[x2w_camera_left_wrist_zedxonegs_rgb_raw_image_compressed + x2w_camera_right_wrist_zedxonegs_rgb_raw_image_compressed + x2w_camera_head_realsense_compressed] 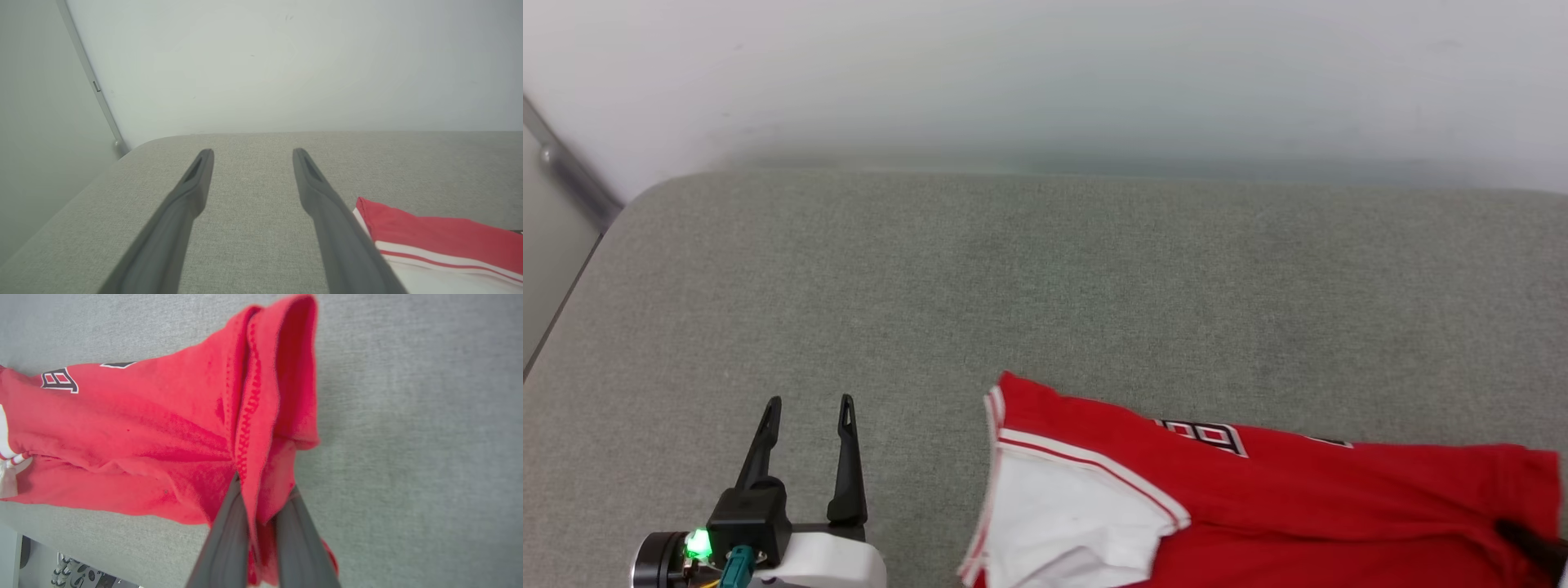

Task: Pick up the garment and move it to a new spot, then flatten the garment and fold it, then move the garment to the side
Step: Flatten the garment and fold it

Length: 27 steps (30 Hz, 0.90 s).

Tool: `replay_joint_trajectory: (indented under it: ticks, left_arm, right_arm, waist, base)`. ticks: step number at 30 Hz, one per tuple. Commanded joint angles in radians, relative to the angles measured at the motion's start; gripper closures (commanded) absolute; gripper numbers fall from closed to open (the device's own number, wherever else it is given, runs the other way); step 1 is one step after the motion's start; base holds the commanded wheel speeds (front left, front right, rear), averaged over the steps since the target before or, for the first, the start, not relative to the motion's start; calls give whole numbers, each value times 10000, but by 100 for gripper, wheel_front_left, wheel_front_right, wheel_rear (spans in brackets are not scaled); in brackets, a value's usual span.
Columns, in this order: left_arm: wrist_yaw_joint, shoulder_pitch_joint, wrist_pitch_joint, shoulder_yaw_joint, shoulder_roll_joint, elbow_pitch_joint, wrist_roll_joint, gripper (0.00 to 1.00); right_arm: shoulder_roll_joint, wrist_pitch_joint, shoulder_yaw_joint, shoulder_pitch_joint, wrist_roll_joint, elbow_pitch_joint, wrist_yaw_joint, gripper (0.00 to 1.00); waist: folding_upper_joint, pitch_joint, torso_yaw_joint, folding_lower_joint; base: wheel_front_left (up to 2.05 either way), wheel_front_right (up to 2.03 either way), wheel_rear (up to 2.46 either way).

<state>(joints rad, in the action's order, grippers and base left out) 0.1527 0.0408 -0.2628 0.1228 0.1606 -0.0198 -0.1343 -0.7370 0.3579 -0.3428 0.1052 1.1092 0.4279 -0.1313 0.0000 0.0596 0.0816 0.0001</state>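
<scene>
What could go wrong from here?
1. The right gripper pinches only a bunched hem fold of the garment; it may slip when lifted.
2. The left gripper is open, clear of the cloth, so a one-point lift could leave it crumpled.
3. The garment lies near the edge of the grey surface; dragging might pull it off.

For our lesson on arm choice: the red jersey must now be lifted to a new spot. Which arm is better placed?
Right. The right jaws are shut on the jersey; the left jaws stand open over bare grey upholstery, holding nothing.
</scene>
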Motion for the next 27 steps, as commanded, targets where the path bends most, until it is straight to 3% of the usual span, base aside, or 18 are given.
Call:
replay_joint_trajectory:
  ticks: [1, 6, 13, 21, 27]
  left_arm:
    - [-108, 151, -26, -110, -82, 6, 131, 0]
    - [-377, 413, -26, -349, -290, -28, 401, 0]
    - [-634, 592, -26, -567, -472, 6, 629, 0]
    - [-856, 449, -25, -659, -682, 48, 802, 0]
    - [-1011, 120, -26, -544, -837, 76, 899, 0]
  right_arm:
    - [-278, 53, 205, -177, 79, 180, 10, 100]
    - [-740, 430, 516, -564, 36, 182, 9, 100]
    - [-542, 1215, 529, -816, 169, -1649, 6, 100]
    - [427, 2555, 359, -362, -247, -4604, 7, 100]
    - [1561, 3431, -495, 900, -1196, -5069, 6, 100]
  waist:
    - [0, -136, -27, -1]
    - [0, -343, -113, -1]
    - [0, -480, -205, -1]
    - [0, -266, -141, -1]
    - [0, 113, -18, -1]
  base:
    - [0, 0, 0]
    - [0, 0, 0]
    - [0, 0, 0]
    - [0, 0, 0]
    - [0, 0, 0]
